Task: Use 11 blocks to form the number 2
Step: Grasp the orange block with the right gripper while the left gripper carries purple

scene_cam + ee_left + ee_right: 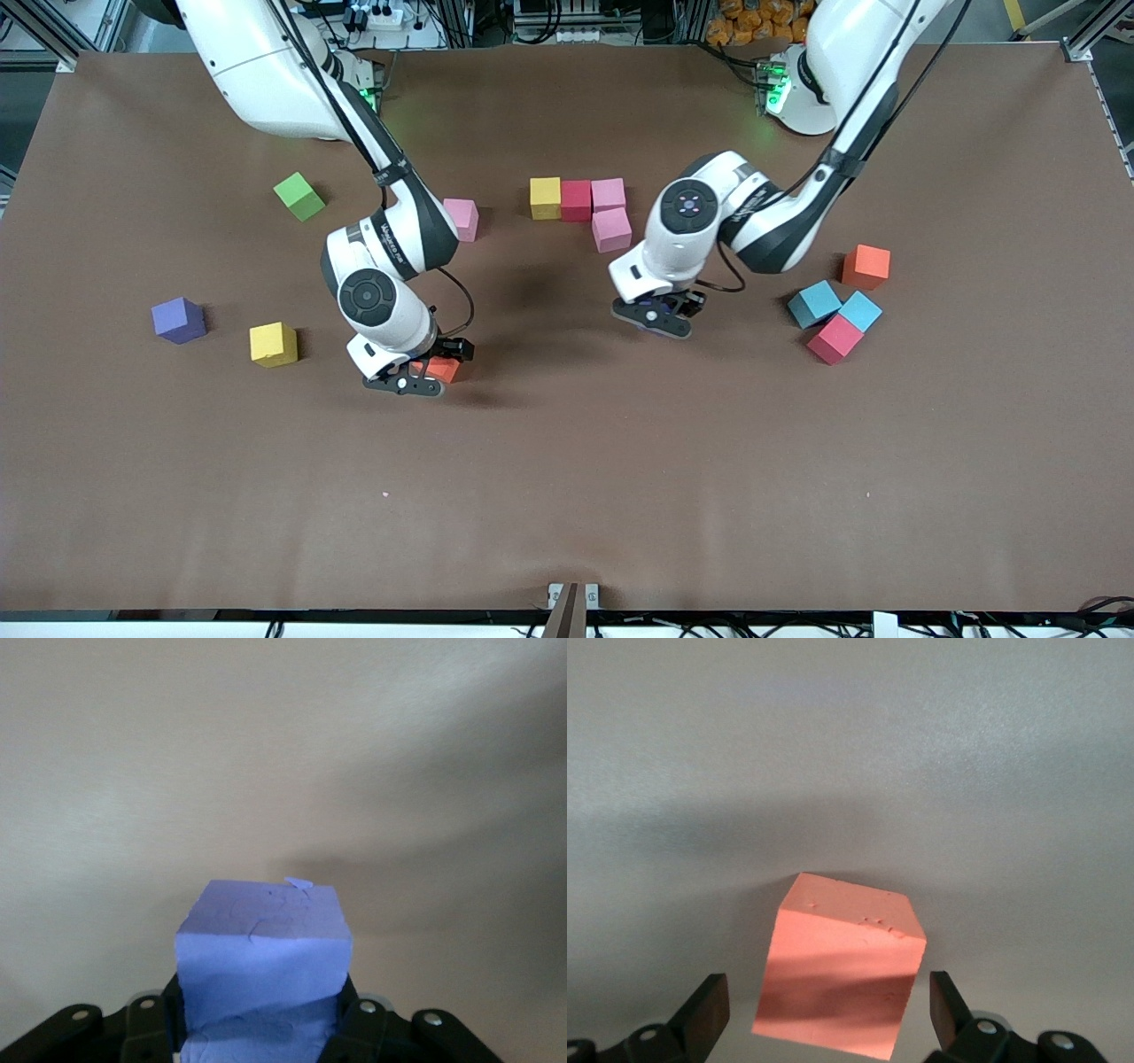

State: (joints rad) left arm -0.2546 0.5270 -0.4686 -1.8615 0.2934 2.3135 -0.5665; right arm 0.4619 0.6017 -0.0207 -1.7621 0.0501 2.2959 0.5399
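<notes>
A yellow block (545,197), a red block (576,200) and a pink block (608,193) touch in a row, with a second pink block (611,229) against the first one, nearer the camera. My left gripper (660,317) (261,1020) hangs over bare table close to that group, shut on a purple-blue block (261,948). My right gripper (409,381) (828,1014) is a little above the table, open. Its fingers (707,1012) stand apart on either side of an orange block (443,368) (842,979), which lies turned between them.
Loose blocks: pink (462,219), green (299,196), purple (178,319) and yellow (273,344) toward the right arm's end. Orange (866,266), two light blue (813,303) (860,310) and red (834,338) lie toward the left arm's end.
</notes>
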